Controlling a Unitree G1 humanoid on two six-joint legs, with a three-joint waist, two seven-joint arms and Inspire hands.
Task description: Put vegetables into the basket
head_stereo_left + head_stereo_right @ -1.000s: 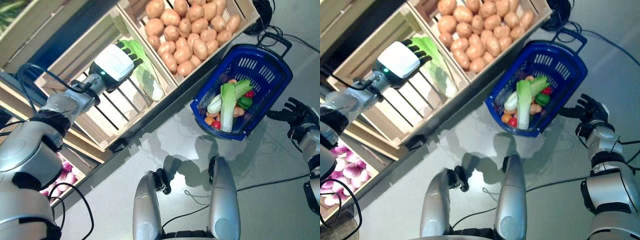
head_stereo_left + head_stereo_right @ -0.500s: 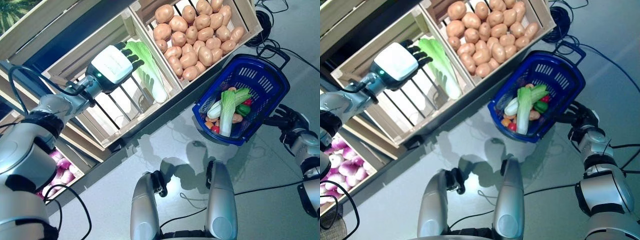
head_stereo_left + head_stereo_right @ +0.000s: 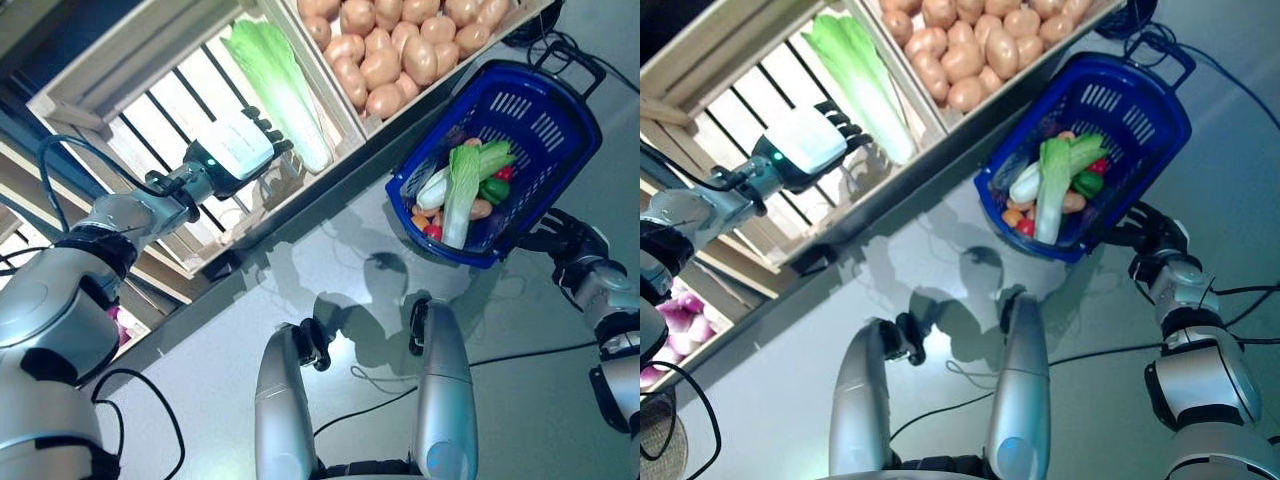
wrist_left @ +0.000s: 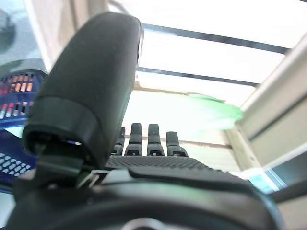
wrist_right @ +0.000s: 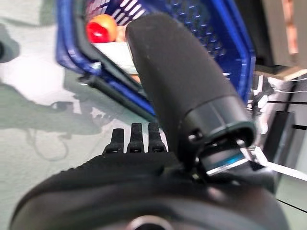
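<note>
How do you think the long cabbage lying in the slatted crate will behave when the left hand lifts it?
The cabbage is long, so gripped at one end it would probably droop. Its leafy green top looks soft and likely to bruise. The left hand is open beside it.

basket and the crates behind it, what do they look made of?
Basket: looks like moulded plastic, glossy blue, with slotted perforated walls and a thin blue handle, possibly coated wire or plastic. Crates: pale unfinished wood by the look, with slatted floors, plank walls and visible gaps between boards. No metal fittings that I can make out on either.
</note>
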